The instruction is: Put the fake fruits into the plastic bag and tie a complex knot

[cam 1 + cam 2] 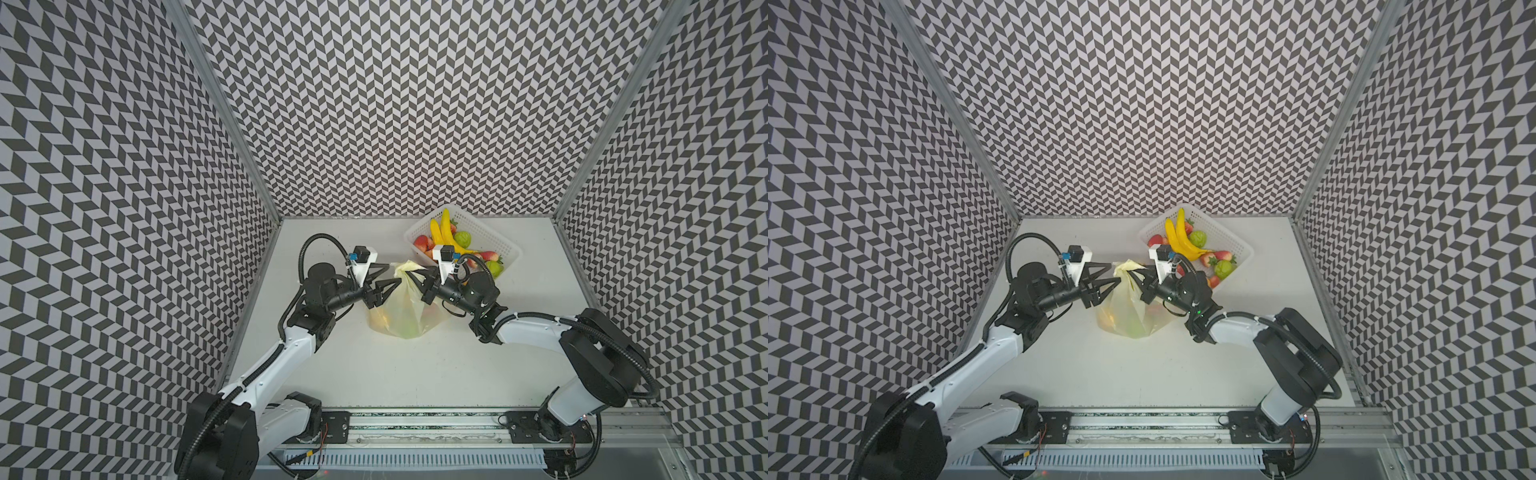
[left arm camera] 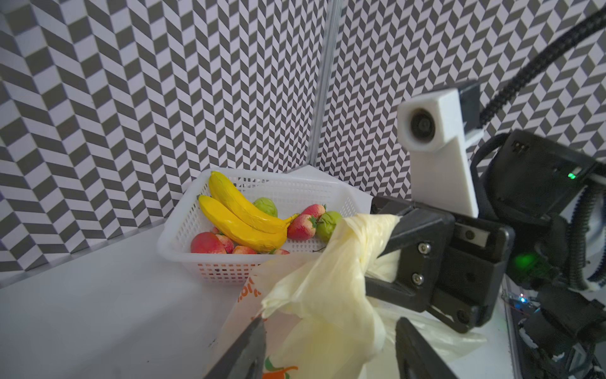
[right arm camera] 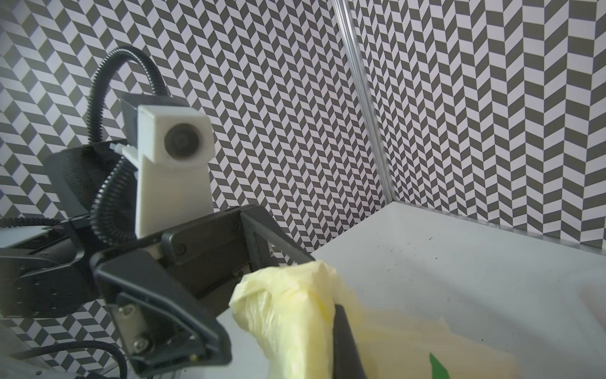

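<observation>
The plastic bag [image 1: 405, 316] is occupying the middle of the surface [image 1: 374, 365], with the left pincer [image 1: 395, 272] and right pincer [image 1: 413, 274] crowding its top. The basket [image 1: 505, 243] (heaped with fake fruits [image 1: 442, 237]) is blocking the far right, while the near stretch is lying open.

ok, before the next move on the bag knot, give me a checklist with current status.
1. Grip: right gripper shut on the bunched handles of the plastic bag: ok.
2. Release: left gripper open, jaws either side of the twisted top: ok.
3. Left fingers clear of plastic: cannot tell.
4. Is the knot finished: cannot tell; only a bunched twist shows.
5. All fake fruits bagged: not ok; bananas, strawberries and green ones sit in the basket.
6. Bag bottom resting on the table: ok.
</observation>
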You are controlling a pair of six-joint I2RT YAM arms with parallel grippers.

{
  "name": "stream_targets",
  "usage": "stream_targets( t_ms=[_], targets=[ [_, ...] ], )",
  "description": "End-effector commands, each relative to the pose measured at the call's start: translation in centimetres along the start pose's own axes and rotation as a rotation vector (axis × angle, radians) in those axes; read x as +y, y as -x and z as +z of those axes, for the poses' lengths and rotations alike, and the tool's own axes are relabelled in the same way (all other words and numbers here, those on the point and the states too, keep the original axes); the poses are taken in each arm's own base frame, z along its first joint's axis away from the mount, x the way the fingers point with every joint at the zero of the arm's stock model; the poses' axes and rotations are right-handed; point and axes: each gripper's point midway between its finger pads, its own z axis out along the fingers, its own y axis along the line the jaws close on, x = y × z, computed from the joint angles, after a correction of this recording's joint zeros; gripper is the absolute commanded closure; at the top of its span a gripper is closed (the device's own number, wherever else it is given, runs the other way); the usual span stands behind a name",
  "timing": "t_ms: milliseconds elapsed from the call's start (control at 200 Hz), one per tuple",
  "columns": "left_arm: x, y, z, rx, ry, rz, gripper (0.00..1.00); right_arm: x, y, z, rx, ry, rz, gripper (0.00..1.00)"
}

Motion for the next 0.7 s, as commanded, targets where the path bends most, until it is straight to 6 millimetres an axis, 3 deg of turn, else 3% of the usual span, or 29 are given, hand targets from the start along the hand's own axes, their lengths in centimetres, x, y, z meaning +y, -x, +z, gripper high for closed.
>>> stream_targets(
  t_ms=[0, 130, 200, 401, 696],
  targets=[
    [0.7, 1.4, -1.8, -0.041, 0.047, -0.028, 0.33, 1.5, 1.5, -0.1, -0.066, 0.061, -0.025, 1.00],
    [2.1, 3.2, -3.8, -0.109, 0.108, -0.104, 0.30, 1.8, 1.7, -0.1, -0.071, 0.071, -0.035, 1.00],
    [2.3, 3.3, -4.1, -0.119, 0.092, -0.139, 0.35, 1.9, 1.8, -0.2, -0.071, 0.076, -0.046, 1.00],
    [3.4, 1.1, -2.6, -0.079, 0.048, -0.155, 0.54, 2.1, 1.7, -0.2, -0.063, 0.084, -0.050, 1.00],
    [2.8, -0.6, -0.1, -0.065, -0.052, -0.085, 0.53, 2.3, 1.6, 0.0, -0.052, 0.096, -0.055, 1.00]
  ],
)
